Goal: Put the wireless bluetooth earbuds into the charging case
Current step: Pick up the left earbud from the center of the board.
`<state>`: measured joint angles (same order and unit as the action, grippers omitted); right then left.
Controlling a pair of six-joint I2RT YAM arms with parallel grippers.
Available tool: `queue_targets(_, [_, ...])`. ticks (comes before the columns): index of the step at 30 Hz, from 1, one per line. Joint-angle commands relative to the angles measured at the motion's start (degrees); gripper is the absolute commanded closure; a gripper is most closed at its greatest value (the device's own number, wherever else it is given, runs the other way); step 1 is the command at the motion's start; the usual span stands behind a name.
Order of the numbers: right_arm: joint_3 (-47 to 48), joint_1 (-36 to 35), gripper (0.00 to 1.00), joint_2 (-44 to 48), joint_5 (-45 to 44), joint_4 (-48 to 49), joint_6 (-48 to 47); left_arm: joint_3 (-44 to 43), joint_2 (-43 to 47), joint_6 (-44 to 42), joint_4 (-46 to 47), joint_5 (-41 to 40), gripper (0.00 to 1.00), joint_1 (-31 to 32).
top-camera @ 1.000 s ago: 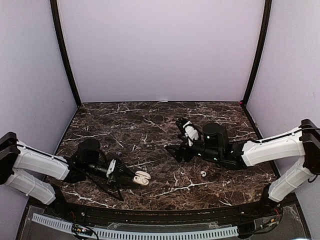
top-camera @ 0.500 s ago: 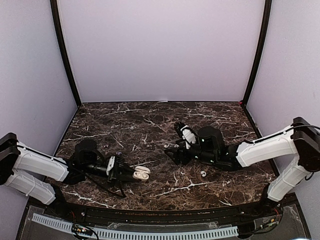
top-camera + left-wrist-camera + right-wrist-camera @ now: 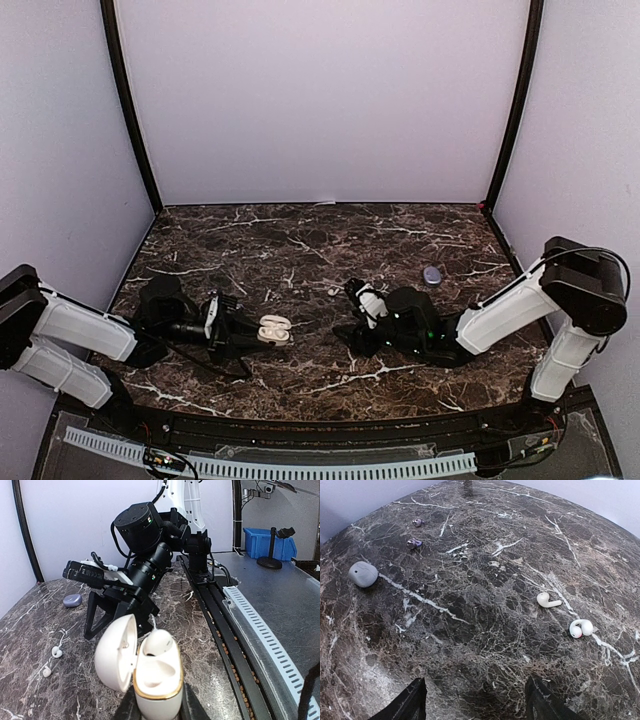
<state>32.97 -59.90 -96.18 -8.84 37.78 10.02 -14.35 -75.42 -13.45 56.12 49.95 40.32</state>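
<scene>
Down at the near side, we see the left gripper [image 3: 157, 709] clamped on the charging case [image 3: 156, 677], one finger on each flank of its white, gold-rimmed base. The case points up at the wrist camera, its lid [image 3: 116, 652] is swung wide to the left and its wells are exposed. We cannot tell whether it touches the marble table [image 3: 200, 240].

Across a gap to the right, we pick up the right gripper [image 3: 476, 682], low over the stone. Its two dark fingers are spread apart and there is only bare marble between them, so it holds nothing.

Just beyond those fingers, off to their right, we find a stemmed white earbud [image 3: 547, 600] and beside it a curled white earbud [image 3: 581, 628]. Both lie loose on the table, close together but not touching. They are clear of the fingers and well apart from the open case.

Farther out on the wrist camera's left, we spot a closed pebble-shaped lilac case [image 3: 363, 574] lying flat. Past it sit two tiny purple buds [image 3: 414, 543], one behind the other. Behind everything stands the pale back wall [image 3: 320, 100].
</scene>
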Motion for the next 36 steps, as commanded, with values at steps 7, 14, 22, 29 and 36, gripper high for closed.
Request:
queue_targets(7, [0.7, -0.5, 0.48, -6.7, -1.9, 8.6, -1.0, 2.6, 2.2, -0.2, 3.0, -1.4, 0.88, -1.0])
queue_targets(14, [3.1, 2.7, 0.53, -11.3, -1.3, 8.8, 2.5, 3.0, 2.8, -0.3, 2.5, -1.9, 0.88, -1.3])
queue_targets(22, [11.0, 6.6, 0.53, -16.9, -0.4, 2.2, 4.4, 3.3, 3.3, -0.3, 2.3, -2.3, 0.88, -1.6])
queue_targets(29, [17.7, 8.2, 0.52, -20.2, 0.6, -3.8, 5.0, 3.7, 4.5, -0.2, 1.6, -2.7, 0.89, -1.9])
queue_targets(36, [23.0, 9.4, 0.49, -22.6, 3.8, -10.1, 7.7, 4.4, 5.4, -0.3, 1.4, -3.5, 0.89, -2.0])
